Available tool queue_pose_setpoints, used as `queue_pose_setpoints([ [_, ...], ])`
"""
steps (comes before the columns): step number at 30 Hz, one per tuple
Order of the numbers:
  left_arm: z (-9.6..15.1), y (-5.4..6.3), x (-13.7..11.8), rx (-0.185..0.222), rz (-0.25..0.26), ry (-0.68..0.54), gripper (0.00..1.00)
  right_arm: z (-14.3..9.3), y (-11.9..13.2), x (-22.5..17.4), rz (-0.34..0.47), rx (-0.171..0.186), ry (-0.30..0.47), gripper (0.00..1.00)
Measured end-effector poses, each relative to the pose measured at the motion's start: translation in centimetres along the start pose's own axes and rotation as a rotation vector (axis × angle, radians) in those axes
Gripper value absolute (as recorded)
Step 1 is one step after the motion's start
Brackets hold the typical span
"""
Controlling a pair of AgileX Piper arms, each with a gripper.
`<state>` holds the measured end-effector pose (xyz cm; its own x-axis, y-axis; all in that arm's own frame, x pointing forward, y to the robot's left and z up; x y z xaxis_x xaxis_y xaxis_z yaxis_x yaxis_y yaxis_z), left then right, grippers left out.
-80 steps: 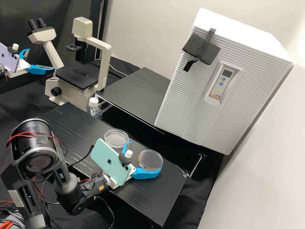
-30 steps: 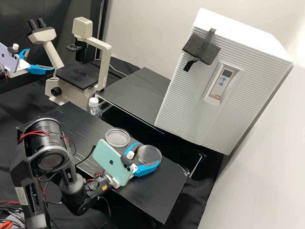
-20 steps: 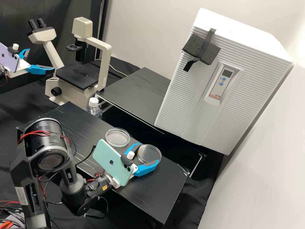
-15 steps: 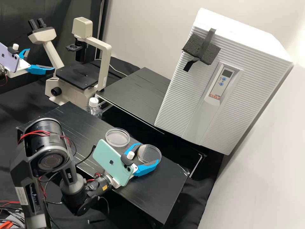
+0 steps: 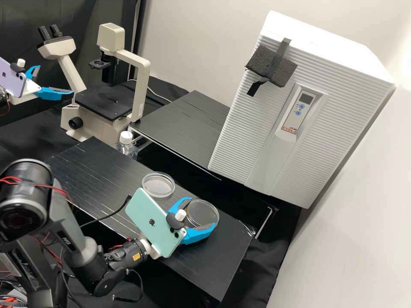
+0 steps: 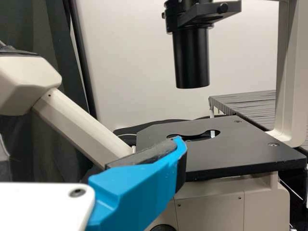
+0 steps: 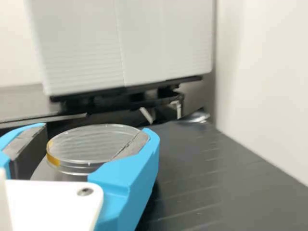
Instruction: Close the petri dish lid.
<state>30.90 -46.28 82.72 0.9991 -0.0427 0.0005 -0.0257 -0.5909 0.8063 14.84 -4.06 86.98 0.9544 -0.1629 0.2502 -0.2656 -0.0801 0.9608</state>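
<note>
Dish first. Your right gripper (image 5: 202, 211) had its fingers snug on either side of the gripped piece (image 5: 203, 214), a clear round dish part with an amber patch on its rim. The loose piece (image 5: 158, 185) sat on the black bench (image 5: 98, 167), apart from it. Couldn't tell which was lid and which was base, or whether the gripped one was clear of the bench. Lid job looked unfinished, at the carry stage.

For this step, you needed an even hold, no hard squeeze; thin clear plastic could crack or squirt out. Best to lift just enough to clear the loose piece, keep it level, centre rim over rim, then lower straight and let go softly. A tilt would likely have snagged an edge or shoved the loose piece off.

Your left gripper (image 5: 56, 79) was spread wide, nothing in it, near the microscope (image 5: 96, 102).

Counts: two dish parts, two grippers, two phones (green phone (image 5: 150, 220), lilac phone (image 5: 12, 80)), one microscope, one bottle (image 5: 126, 137), one white cabinet (image 5: 334, 102).
</note>
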Motion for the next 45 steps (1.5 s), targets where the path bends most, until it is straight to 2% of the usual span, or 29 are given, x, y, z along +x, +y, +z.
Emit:
queue_pose_setpoints([
  [5, 0.0, 0.0, 0.0, 0.0, 0.0, 0.0, 1.0, -2.2, -0.2, -0.5, -0.011, -0.027, 0.119, 0.0],
  [9, 0.0, 0.0, 0.0, 0.0, 0.0, 0.0, 1.0, -4.1, -1.5, -0.6, -0.088, -0.041, 0.231, 0.0],
  [14, 0.0, 0.0, 0.0, 0.0, 0.0, 0.0, 1.0, -6.2, -3.8, -0.5, -0.16, -0.095, 0.353, 0.0],
  [18, 0.0, 0.0, 0.0, 0.0, 0.0, 0.0, 1.0, -6.9, -5.0, -0.5, -0.174, -0.117, 0.368, 0.0],
  [22, 0.0, 0.0, 0.0, 0.0, 0.0, 0.0, 1.0, -7.0, -5.7, -0.3, -0.175, -0.122, 0.349, 0.0],
  [28, 0.0, 0.0, 0.0, 0.0, 0.0, 0.0, 1.0, -6.9, -6.6, -0.2, -0.19, -0.149, 0.326, 0.0],
  [38, 0.0, 0.0, 0.0, 0.0, 0.0, 0.0, 1.0, -6.3, -6.6, 0.2, -0.193, -0.17, 0.291, 0.0],
  [45, 0.0, 0.0, 0.0, 0.0, 0.0, 0.0, 1.0, -6.1, -6.5, 0.1, -0.227, -0.224, 0.328, 0.0],
])
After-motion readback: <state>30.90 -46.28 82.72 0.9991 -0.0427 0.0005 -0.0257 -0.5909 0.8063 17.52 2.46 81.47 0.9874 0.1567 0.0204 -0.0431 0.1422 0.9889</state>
